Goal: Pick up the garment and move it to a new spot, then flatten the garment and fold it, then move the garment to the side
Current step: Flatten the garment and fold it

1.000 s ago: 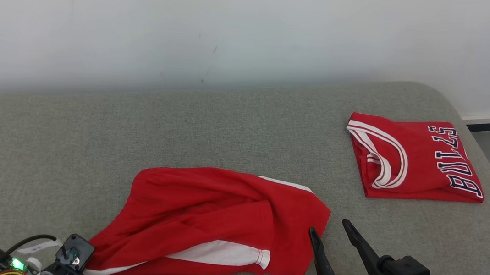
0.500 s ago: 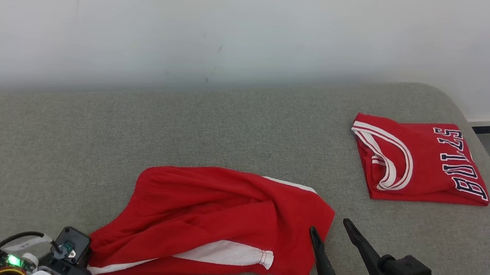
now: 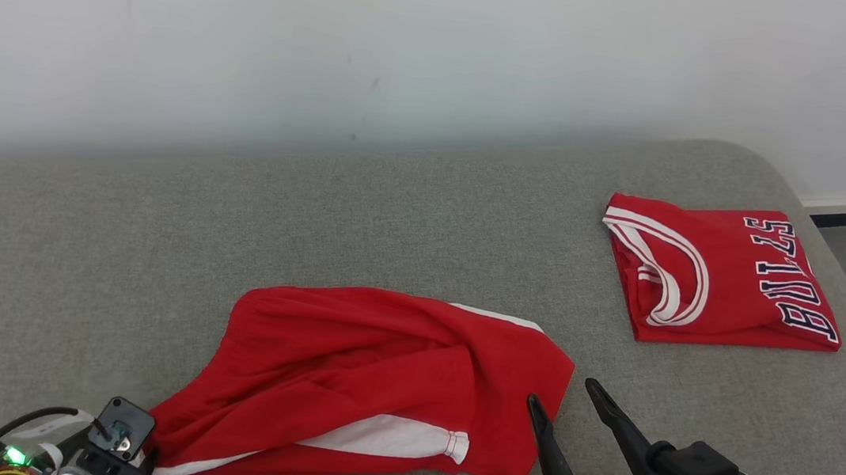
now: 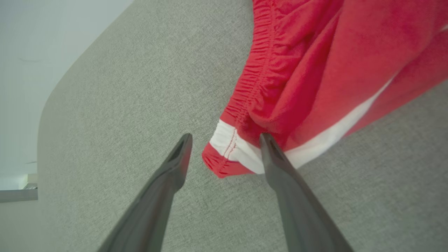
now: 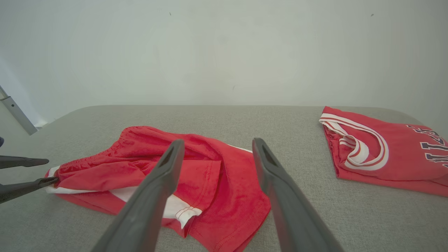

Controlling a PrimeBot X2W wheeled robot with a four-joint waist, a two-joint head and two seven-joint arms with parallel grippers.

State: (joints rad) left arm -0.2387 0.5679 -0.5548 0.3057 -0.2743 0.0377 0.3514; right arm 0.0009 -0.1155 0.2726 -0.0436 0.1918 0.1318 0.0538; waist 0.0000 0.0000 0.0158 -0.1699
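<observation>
At the bottom of the left wrist view the left gripper [image 4: 225, 135] stands with its two dark fingers spread, clasping nothing; the white-trimmed corner of the elastic waistband lies between them, and the right-hand finger touches the cloth. At the lower right of the head view the right gripper [image 3: 561, 392] is likewise released, its tips just beside the hem of the crumpled red shorts with a white side stripe [image 3: 376, 368]. This garment lies in the lower middle of that view, bunched into diagonal folds on the grey woven cushion surface [image 3: 152, 238], one leg lapped over the other.

Judging by this, the flattening step is in hand: the shorts are set down but not yet smooth. The next move calls for each gripper to close on its own end, waistband corner and hem, and draw the cloth taut before folding.

Further back, at the upper right, a folded red jersey with dark lettering [image 3: 713, 275] rests well apart. Behind it rises the plain white wall [image 3: 334, 36]
</observation>
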